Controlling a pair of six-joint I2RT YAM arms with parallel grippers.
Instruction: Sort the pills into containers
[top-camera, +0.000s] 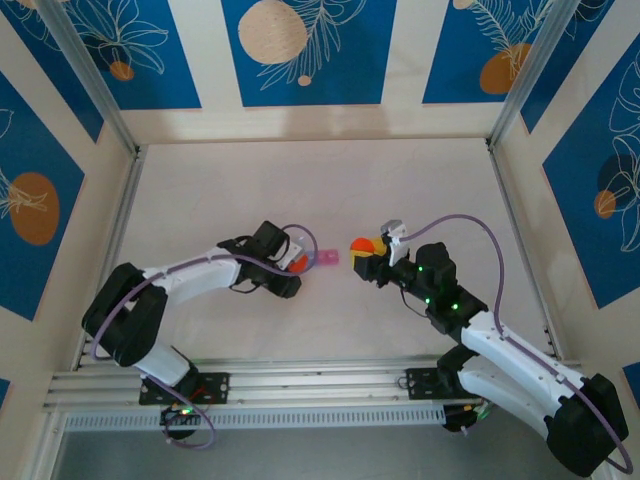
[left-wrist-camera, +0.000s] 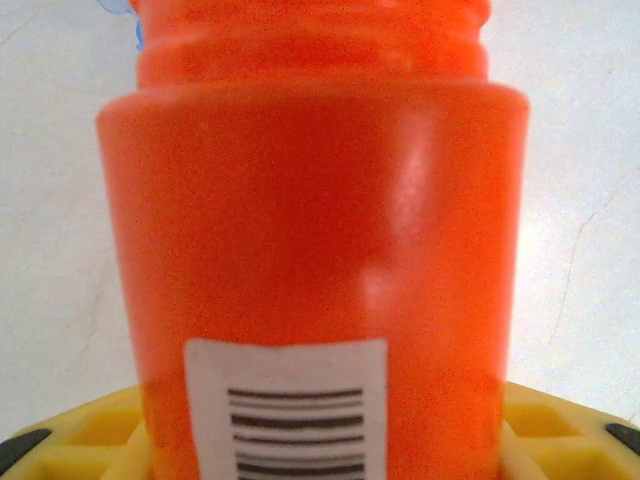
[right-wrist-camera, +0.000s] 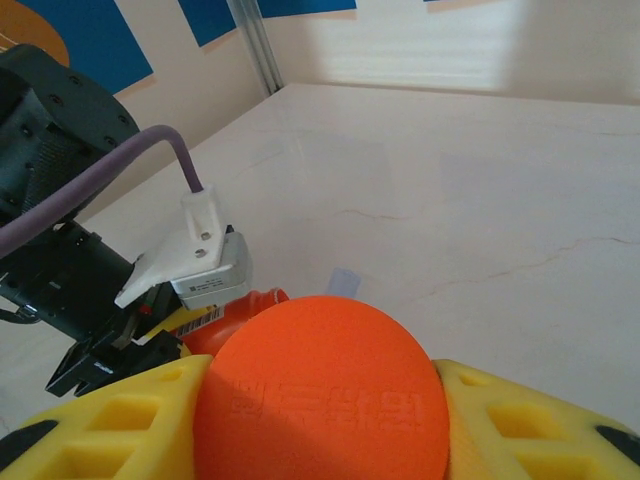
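Nearby, orange bottle (left-wrist-camera: 320, 230) beside containers (top-camera: 326, 258), cap (right-wrist-camera: 320, 380) in right pincer (right-wrist-camera: 320, 440)

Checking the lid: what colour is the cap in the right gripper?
Orange cap; right wrist view shows it best.

Two arms, left arm (top-camera: 190, 275) and right arm (top-camera: 505, 350), white link shells, black joints and bulky black bases, lilac cable (top-camera: 470, 222) looped along each, green LEDs (top-camera: 445, 298) on the right one, white labelled wrist camera housing (right-wrist-camera: 195, 268), yellow waffle-gridded fingers (right-wrist-camera: 110, 420) on right gripper (right-wrist-camera: 320, 410).
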